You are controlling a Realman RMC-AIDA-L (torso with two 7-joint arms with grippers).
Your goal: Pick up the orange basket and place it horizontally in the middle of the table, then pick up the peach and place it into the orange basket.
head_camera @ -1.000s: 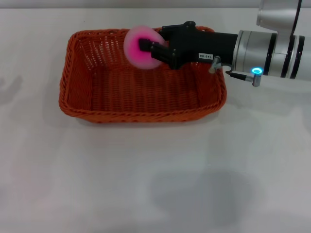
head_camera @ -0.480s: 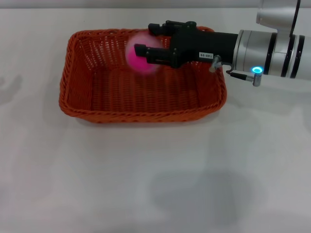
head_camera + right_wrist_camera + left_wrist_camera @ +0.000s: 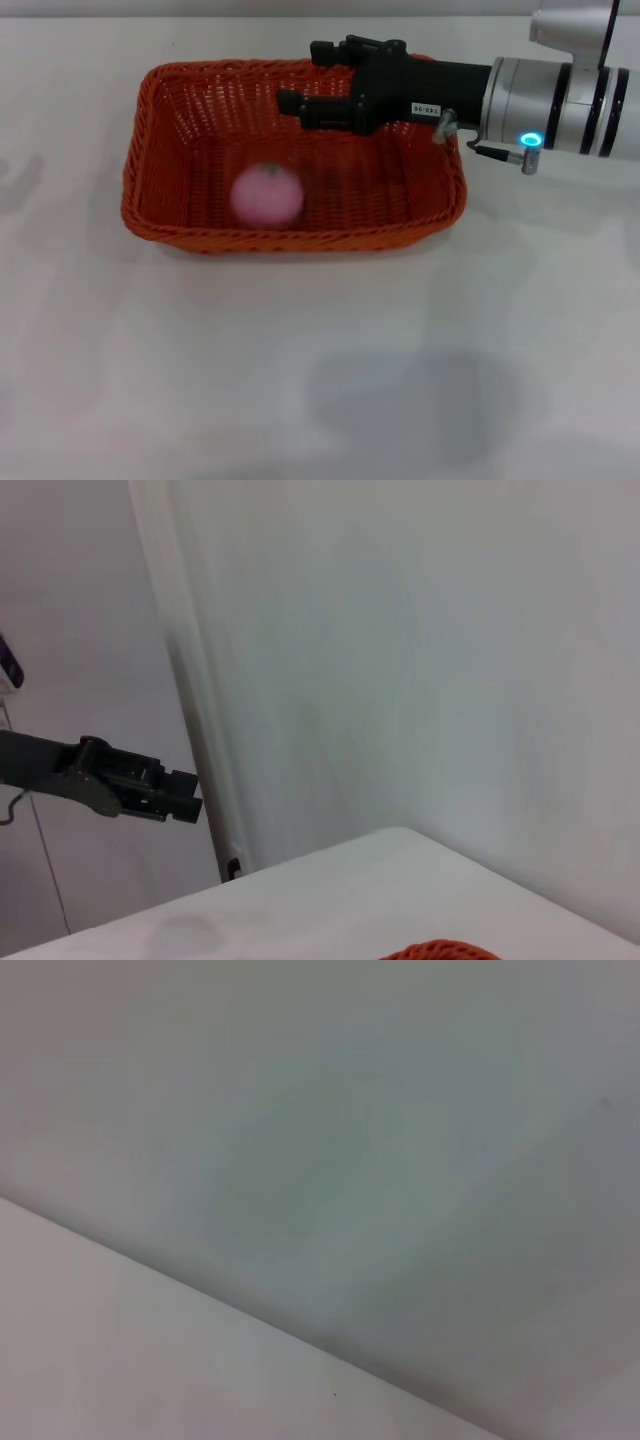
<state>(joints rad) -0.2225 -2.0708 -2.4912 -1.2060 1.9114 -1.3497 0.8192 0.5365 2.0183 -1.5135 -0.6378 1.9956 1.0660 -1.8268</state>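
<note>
Peach (image 3: 267,195) now dropped onto near-left floor of orange basket (image 3: 150,170) on table (image 3: 300,380), no longer pinched as half a second ago; beyond, right gripper (image 3: 298,78) spread wide, empty; placement apparently done.

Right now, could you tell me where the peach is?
In the head view the peach lies inside the orange basket, left of centre, clear of the open right pincer.

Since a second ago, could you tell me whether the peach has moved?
Yes. The peach dropped from the open right gripper onto the orange basket floor, nearer its front rim.
</note>
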